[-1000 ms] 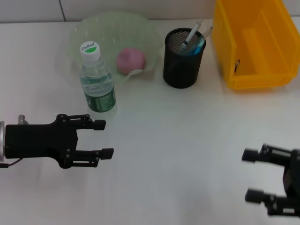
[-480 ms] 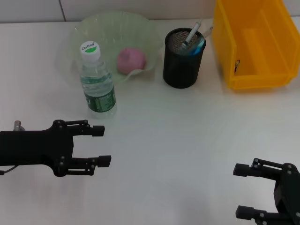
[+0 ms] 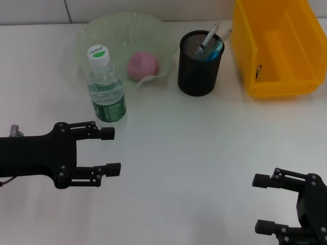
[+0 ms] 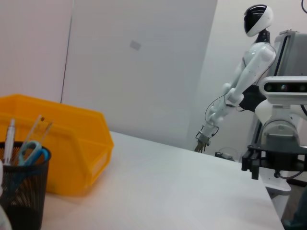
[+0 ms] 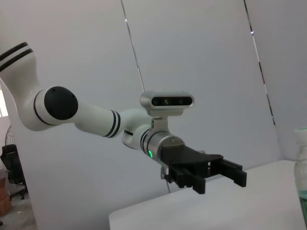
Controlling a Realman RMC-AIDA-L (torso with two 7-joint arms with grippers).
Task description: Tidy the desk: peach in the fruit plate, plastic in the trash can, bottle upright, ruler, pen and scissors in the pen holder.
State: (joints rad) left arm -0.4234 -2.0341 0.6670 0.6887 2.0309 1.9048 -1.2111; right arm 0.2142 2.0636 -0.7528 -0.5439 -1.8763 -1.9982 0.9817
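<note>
Peach (image 3: 142, 65) lies inside the pale green fruit plate (image 3: 158, 38) at the far left of the white desk (image 3: 194, 148). Bottle (image 3: 106, 87) stands upright, white cap on top, green label low on its body, just in front of the plate's near rim and overlapping it from the head view. Black mesh pen holder (image 3: 199, 66) sits to the right of the plate, upright. It holds a pen (image 3: 209, 37) leaning toward the yellow bin, blue-handled scissors (image 3: 213, 50), and what appears to be a clear ruler (image 4: 39, 129); the ruler is hard to make out from the head view. Yellow trash can (image 3: 278, 46) stands at the far right, just beside the holder; a small dark object shows inside by its left wall.

Left gripper (image 3: 109, 151) hovers over the near-left desk, below the bottle and apart from it, jaws spread wide with nothing between them. Right gripper (image 3: 261, 202) sits at the near-right corner, well apart from every object, jaws likewise parted and holding nothing.
</note>
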